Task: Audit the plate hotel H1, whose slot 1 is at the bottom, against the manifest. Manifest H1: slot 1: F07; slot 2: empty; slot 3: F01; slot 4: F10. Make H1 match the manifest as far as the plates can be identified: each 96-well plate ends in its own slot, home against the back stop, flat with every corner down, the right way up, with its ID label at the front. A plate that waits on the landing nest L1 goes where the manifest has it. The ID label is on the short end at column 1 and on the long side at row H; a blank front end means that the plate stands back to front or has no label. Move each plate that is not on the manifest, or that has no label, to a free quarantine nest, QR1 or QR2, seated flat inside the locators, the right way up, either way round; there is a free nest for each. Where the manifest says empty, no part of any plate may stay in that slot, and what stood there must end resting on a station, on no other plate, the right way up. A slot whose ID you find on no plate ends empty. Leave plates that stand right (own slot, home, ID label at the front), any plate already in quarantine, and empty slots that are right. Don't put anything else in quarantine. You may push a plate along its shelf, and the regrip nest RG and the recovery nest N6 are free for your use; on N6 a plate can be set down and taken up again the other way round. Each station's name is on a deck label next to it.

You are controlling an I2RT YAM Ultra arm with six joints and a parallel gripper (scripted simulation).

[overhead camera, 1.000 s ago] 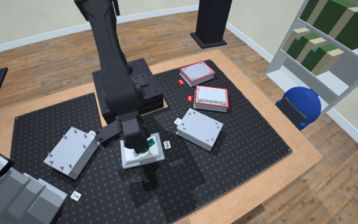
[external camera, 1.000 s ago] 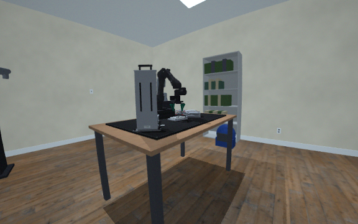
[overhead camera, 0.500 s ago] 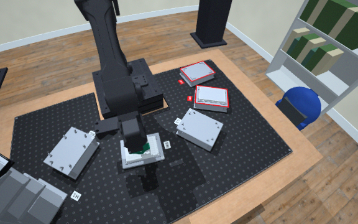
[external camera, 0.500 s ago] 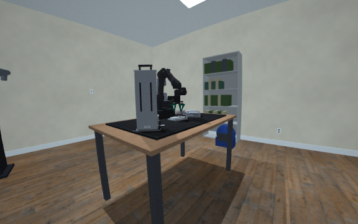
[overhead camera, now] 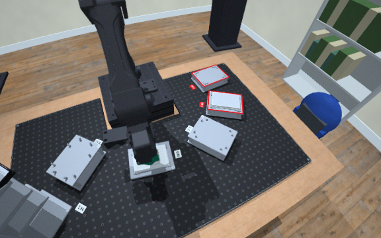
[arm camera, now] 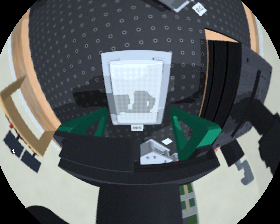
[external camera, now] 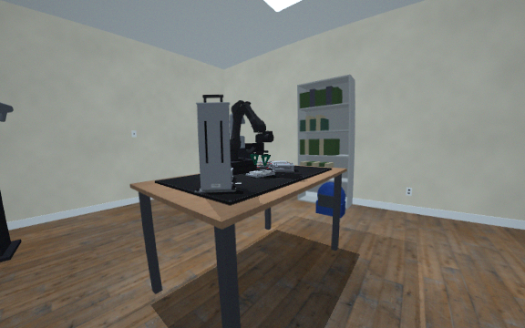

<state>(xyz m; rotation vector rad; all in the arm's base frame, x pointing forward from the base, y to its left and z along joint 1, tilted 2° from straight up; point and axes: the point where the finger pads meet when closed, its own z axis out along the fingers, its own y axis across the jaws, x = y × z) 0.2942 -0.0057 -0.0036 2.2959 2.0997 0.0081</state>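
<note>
Black deck (overhead camera: 260, 158), open gripper (arm camera: 139, 137) over plate (arm camera: 136, 90)

tabletop (overhead camera: 313, 175): light wood, rectangular, on dark legs.
mat (overhead camera: 260, 155): black, dotted with a regular hole grid, covers most of the tabletop; a wood border shows around it.
arm base (overhead camera: 164, 110): black block at the rear edge of the mat.
plate hotel (external camera: 213, 146): grey upright tower at one corner of the mat.
red-framed nests: rear nest (overhead camera: 210, 77) and front nest (overhead camera: 225, 105), side by side; the front one carries a plate.
grey nests: one (overhead camera: 213, 137) near the red pair, one (overhead camera: 76, 161) on the opposite side, both bare.
centre nest (overhead camera: 150, 165): carries a white plate.
deck labels: small tags beside each station, e.g. (overhead camera: 81, 207); text too small to read.
</note>
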